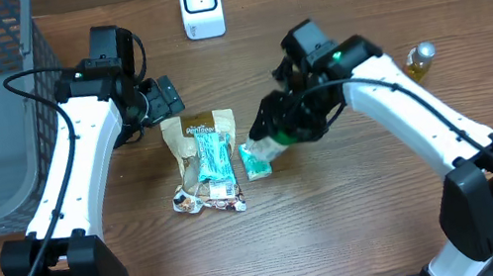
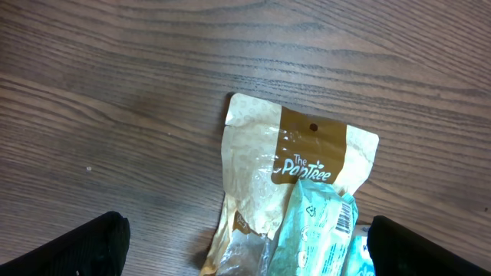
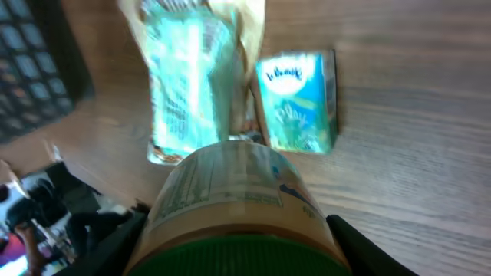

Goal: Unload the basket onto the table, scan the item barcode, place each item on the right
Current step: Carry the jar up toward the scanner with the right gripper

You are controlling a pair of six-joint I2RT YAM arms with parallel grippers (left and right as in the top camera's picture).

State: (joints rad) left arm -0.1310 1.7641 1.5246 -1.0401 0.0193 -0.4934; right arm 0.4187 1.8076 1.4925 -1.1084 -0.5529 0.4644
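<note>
Here right fingers (image 3: 357, 251) clamp green-lidded jar (image 3: 230, 192).

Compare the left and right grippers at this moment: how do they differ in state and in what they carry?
The left gripper stands wide open and empty; the right gripper is closed on a green-lidded jar. The left gripper sits by the top edge of the brown pouch; the right gripper is near the teal carton. Both are close to the packets in mid-table.
</note>
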